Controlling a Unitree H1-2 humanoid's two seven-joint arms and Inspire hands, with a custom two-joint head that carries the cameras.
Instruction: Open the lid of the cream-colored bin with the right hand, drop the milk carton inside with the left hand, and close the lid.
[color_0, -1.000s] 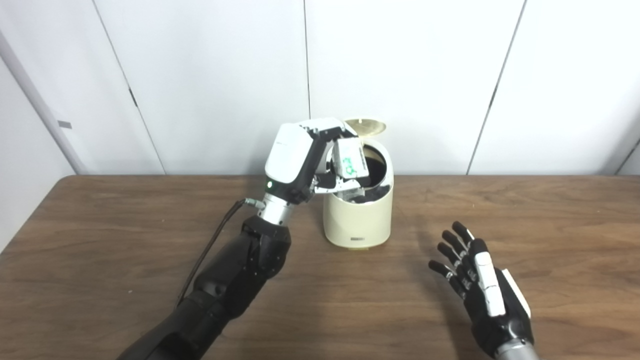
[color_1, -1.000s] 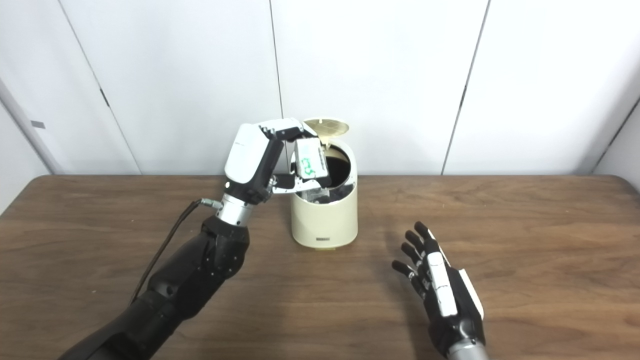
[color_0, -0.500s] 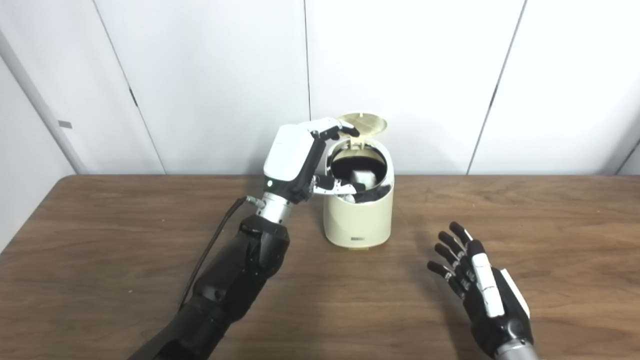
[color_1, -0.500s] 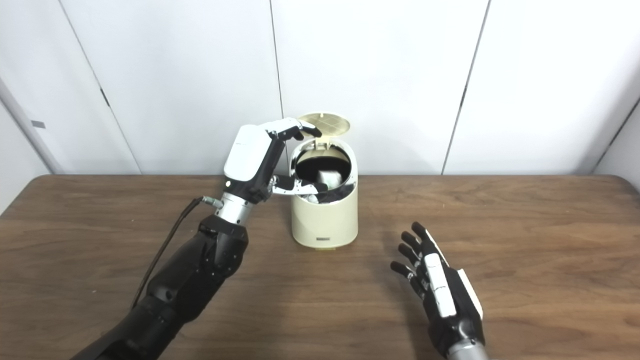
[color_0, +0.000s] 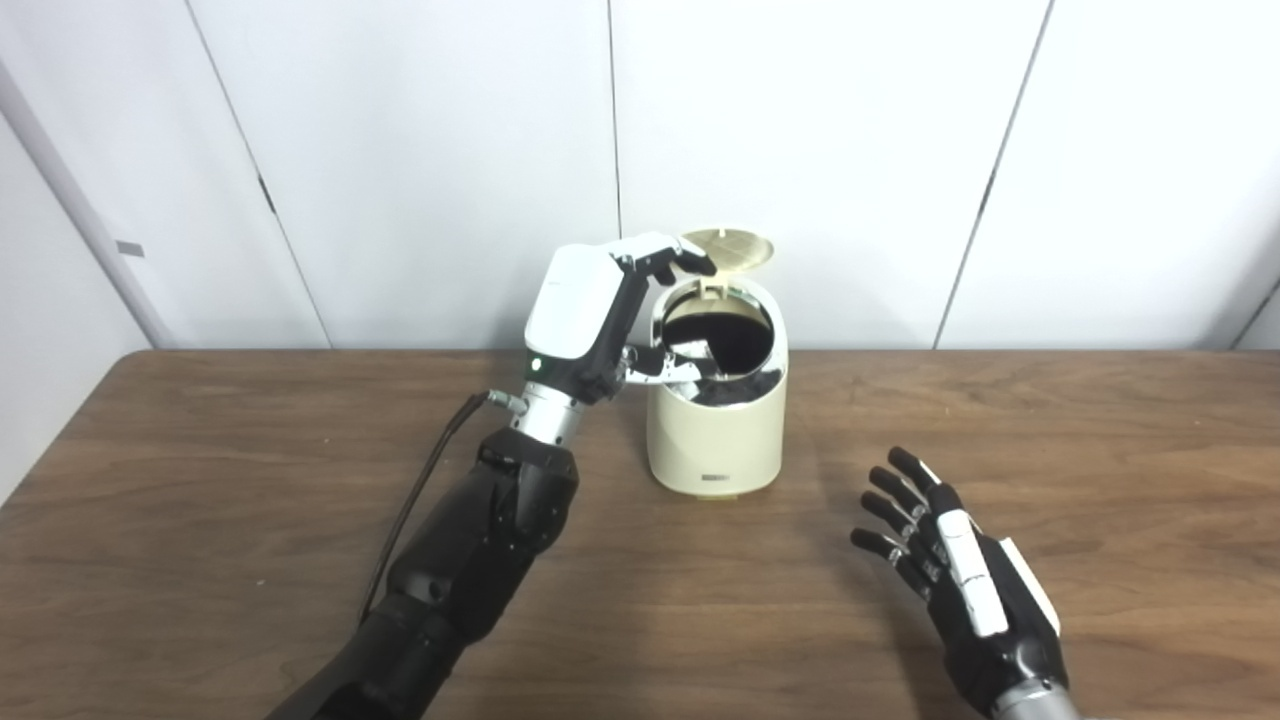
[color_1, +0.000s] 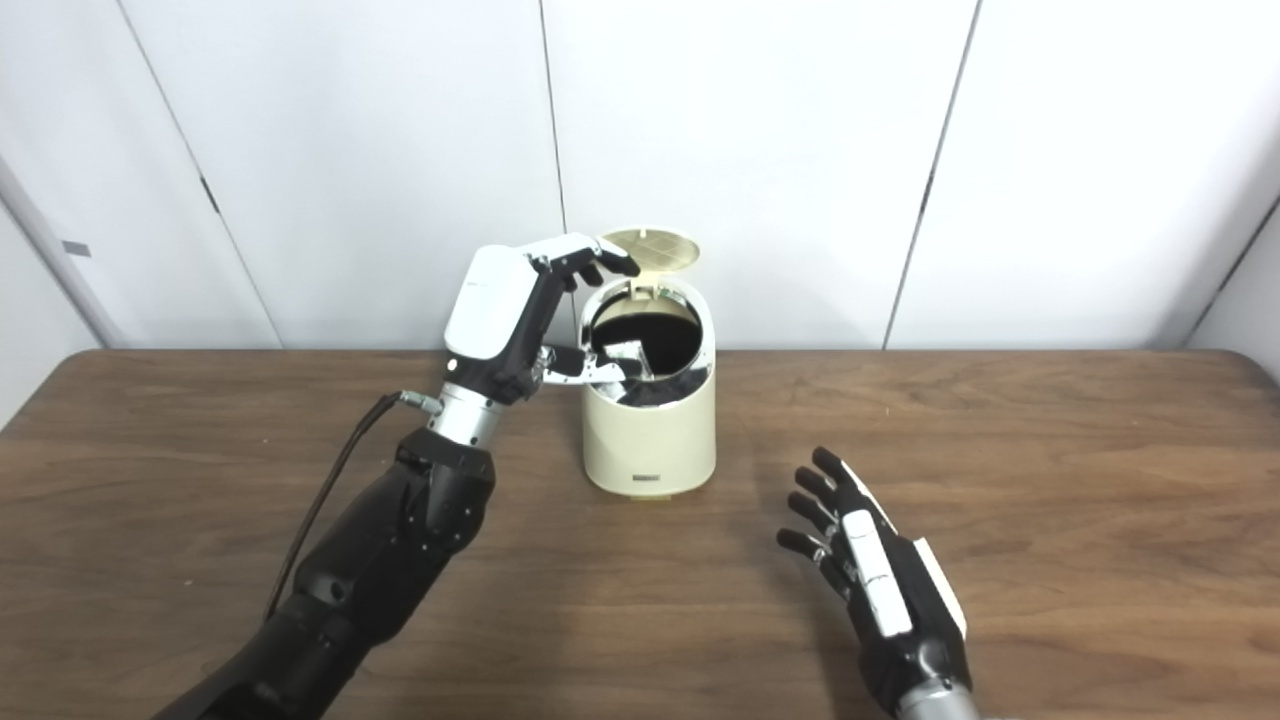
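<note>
The carton sits inside the bin, lid up at its back. Your left hand, empty with fingers curled, hovers at the bin's left rim. Pull it clear, then bring the open right hand, well in front of the bin, onto the lid.

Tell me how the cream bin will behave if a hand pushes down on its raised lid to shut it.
The cream bin is taller than wide and stands free on the table, so an off-centre push could probably tip or slide it. Its lid looks thin, hinged at the back, likely swinging down lightly. The milk carton inside adds little weight.
</note>
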